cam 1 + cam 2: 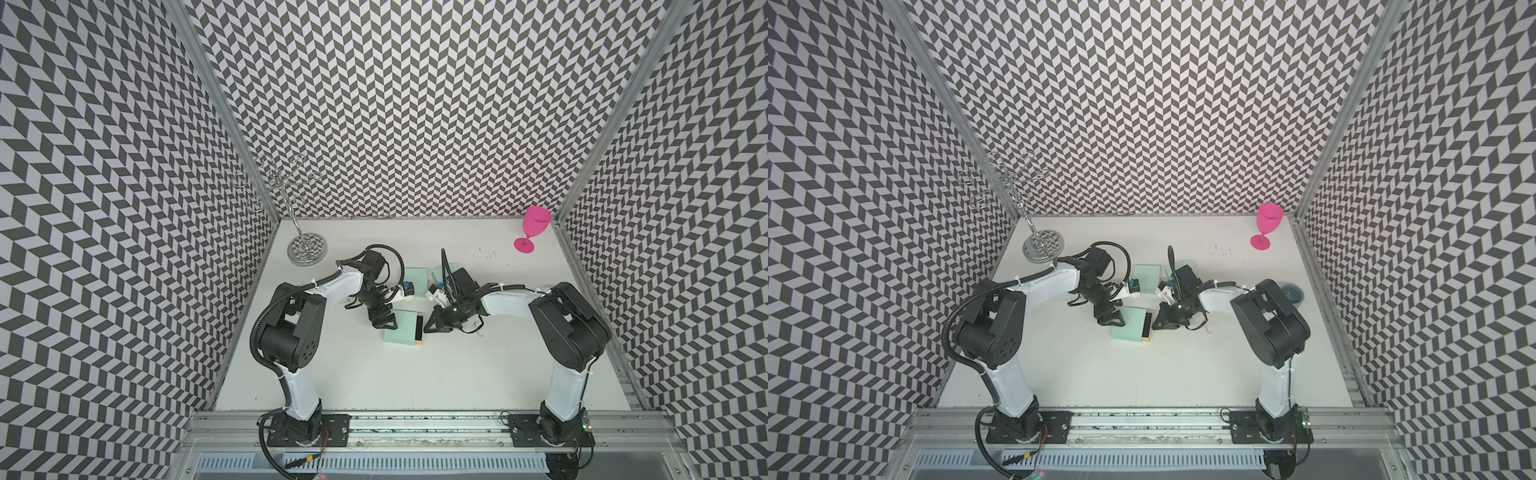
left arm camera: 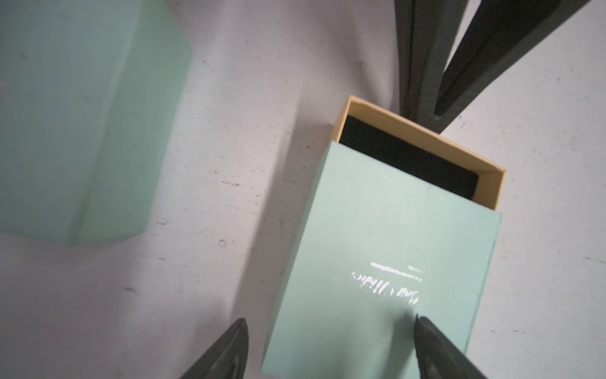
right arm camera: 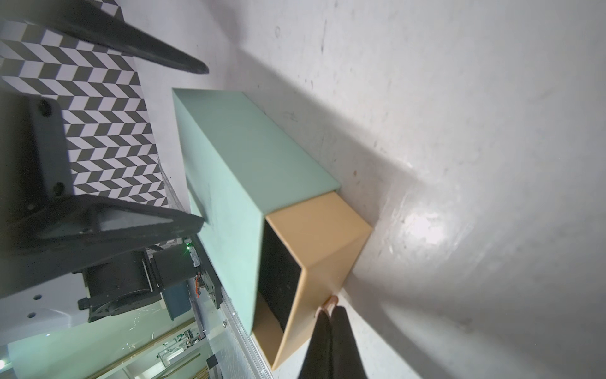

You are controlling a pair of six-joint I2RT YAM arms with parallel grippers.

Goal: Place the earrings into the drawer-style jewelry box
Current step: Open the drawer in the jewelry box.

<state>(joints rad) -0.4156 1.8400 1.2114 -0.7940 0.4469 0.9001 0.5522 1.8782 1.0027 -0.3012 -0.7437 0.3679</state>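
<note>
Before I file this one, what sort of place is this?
Most likely a lab robot test cell, not a home. Chevron-patterned walls box in a white table, robot arms are bolted to an aluminium rail, and a pink goblet stands as a prop.

This is a robotics lab test cell. Chevron-patterned panels (image 1: 415,104) in aluminium framing (image 1: 222,108) enclose a white surface (image 1: 374,374). A left arm (image 1: 291,328) and a right arm (image 1: 573,328) are bolted to the near rail (image 1: 424,430).

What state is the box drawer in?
Partly open: the tan drawer sticks out of the mint sleeve, black lining showing.
</note>
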